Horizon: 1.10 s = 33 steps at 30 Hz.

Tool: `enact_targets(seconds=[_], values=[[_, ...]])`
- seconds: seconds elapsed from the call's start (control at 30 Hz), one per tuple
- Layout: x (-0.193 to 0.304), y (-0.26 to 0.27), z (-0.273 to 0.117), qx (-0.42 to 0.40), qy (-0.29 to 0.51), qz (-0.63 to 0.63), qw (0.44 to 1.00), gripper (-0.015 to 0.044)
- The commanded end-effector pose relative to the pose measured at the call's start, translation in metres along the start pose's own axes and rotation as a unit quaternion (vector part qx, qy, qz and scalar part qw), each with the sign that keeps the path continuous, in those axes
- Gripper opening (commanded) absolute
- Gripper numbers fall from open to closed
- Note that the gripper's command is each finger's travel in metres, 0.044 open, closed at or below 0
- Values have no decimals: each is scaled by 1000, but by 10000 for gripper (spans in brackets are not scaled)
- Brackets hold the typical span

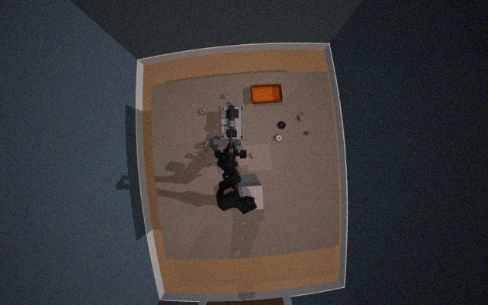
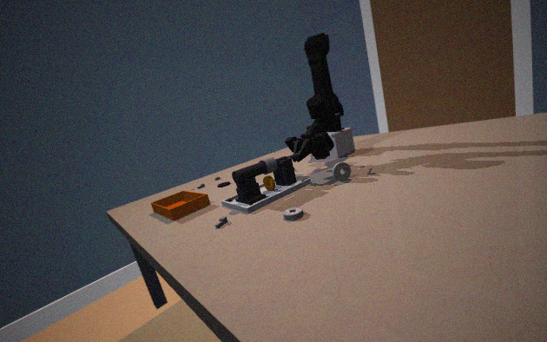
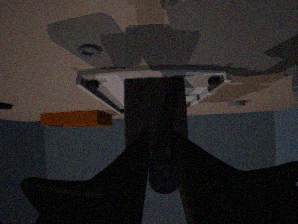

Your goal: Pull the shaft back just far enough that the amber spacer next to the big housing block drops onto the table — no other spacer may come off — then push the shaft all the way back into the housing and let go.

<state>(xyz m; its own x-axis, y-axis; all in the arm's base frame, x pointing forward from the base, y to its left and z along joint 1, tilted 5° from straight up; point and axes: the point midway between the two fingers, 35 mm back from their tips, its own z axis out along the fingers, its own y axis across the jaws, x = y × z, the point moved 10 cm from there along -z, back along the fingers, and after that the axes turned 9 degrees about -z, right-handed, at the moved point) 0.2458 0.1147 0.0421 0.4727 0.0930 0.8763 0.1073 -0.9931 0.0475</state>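
Note:
My gripper (image 1: 231, 145) (image 2: 297, 157) (image 3: 158, 136) is shut on the near end of the shaft, just outside the smaller dark support block (image 1: 231, 132) (image 2: 285, 172) (image 3: 155, 105). The big dark housing block (image 1: 232, 112) (image 2: 248, 188) stands at the far end of the pale base plate (image 1: 242, 125) (image 2: 236, 207). A grey spacer (image 1: 231, 123) (image 2: 270, 165) sits up on the shaft line beside the smaller block. The amber spacer (image 2: 269, 182) is off the shaft, standing on edge low between the blocks, over the base plate. The shaft's far end is hidden, so its depth in the housing cannot be told.
An orange tray (image 1: 253, 94) (image 2: 188, 211) (image 3: 75, 119) stands beyond the fixture. A grey ring (image 1: 202, 111) (image 2: 293, 213) lies beside the base plate; another grey ring (image 2: 344, 173) stands upright near the arm. A black disc (image 1: 281, 123) (image 2: 224, 184), a white ring (image 1: 280, 138) and small dark parts lie around.

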Motion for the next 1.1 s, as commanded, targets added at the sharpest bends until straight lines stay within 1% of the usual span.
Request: enact_targets(seconds=[0.0, 1.07], values=[[0, 0, 0, 0, 0, 0, 1000, 0], [1, 1, 0, -1, 3, 1, 1000, 0]])
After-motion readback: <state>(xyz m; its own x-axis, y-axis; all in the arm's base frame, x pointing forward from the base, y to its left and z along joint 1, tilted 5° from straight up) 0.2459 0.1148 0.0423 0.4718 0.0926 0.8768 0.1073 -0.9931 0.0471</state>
